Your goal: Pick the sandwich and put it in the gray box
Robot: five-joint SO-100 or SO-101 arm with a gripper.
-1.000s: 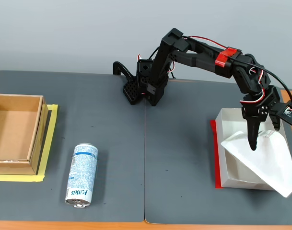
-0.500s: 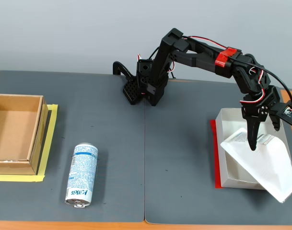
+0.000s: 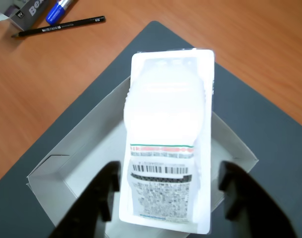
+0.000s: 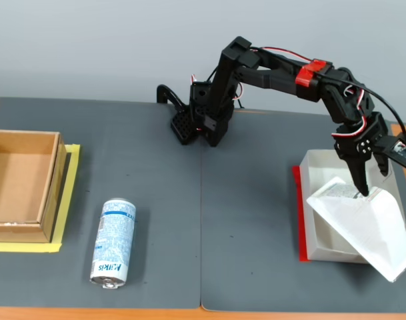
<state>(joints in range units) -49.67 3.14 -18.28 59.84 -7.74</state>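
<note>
- Jaws first, in the wrist view: the two black fingers stand spread to either side of the labelled end of the white wedge-shaped plastic sandwich pack (image 3: pixel 166 144), with a visible gap on each side, so the gripper (image 3: pixel 168 193) is open and grips nothing.
- Also in the wrist view, the sandwich pack lies lengthwise over the shallow pale gray cardboard tray box (image 3: pixel 76 166), its far end reaching past the far wall onto the dark gray mat (image 3: pixel 270 134); it seems too long to drop flat inside at this angle.
- A black pencil (image 3: pixel 59 27) and a blue marker (image 3: pixel 60 11) lie close together on the wooden table (image 3: pixel 250 44), clear of the work.
- In the fixed view, the gripper (image 4: pixel 359 180) points down just above the pack (image 4: pixel 366 223), which rests tilted across the gray box (image 4: pixel 323 200), one corner hanging over the near right wall.
- Judging from this, the pack sits propped on the rim rather than seated, so placement looks only partly finished.
- A blue-white cylindrical can (image 4: pixel 114 243) lies on its side and a brown cardboard box (image 4: pixel 19 183) stands far left, both untouched.
</note>
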